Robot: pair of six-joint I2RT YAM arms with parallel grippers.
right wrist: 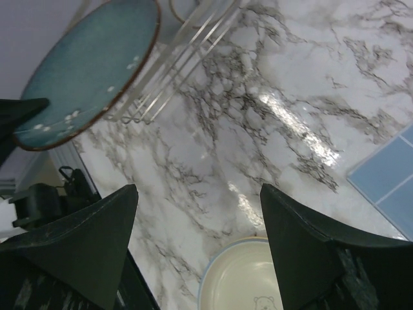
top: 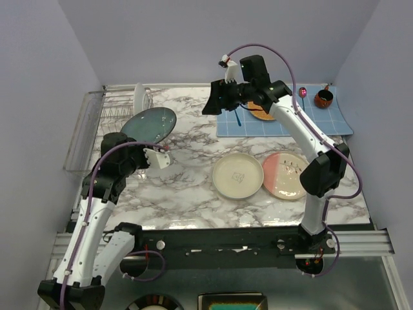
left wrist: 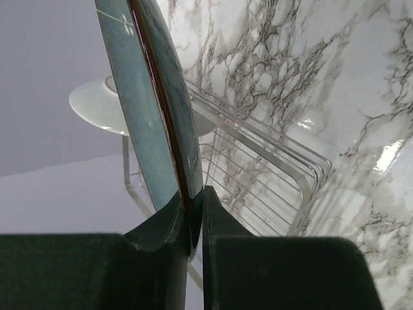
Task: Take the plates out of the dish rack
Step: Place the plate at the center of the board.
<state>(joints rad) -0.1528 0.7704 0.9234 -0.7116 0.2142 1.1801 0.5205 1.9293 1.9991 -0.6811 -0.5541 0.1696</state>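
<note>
Plainly, the left gripper (left wrist: pixel 193 205) is nearly closed, its two dark fingers (left wrist: pixel 161 226) pinching the reddish-brown rim of the teal plate (left wrist: pixel 151 97), which rises edge-on from between them in the left wrist view. From above, that teal plate (top: pixel 150 124) is held off the surface and tilted, its face turned up toward the camera, at the right-hand side of the dish rack (top: pixel 97 123), partly over the rack's wires and partly over the marble table (top: pixel 193 129). Just behind it a white plate (top: pixel 139 97) stands upright in the rack at its far end; the left wrist camera shows the same white plate (left wrist: pixel 97 106) beyond the teal one, with the rack's silver wires (left wrist: pixel 258 161) curving up beside it. The right gripper (right wrist: pixel 199 194) has its fingers spread wide with nothing between them, and hangs in the air above the table near the left edge of the blue mat (top: pixel 322 119). Below it, a cream plate (top: pixel 237 175) lies flat on the marble, and a pink-and-cream plate (top: pixel 285 175) lies flat just to its right, their rims touching or nearly so. On the mat an orange disc (top: pixel 261 111) shows partly from under the right arm.
</note>
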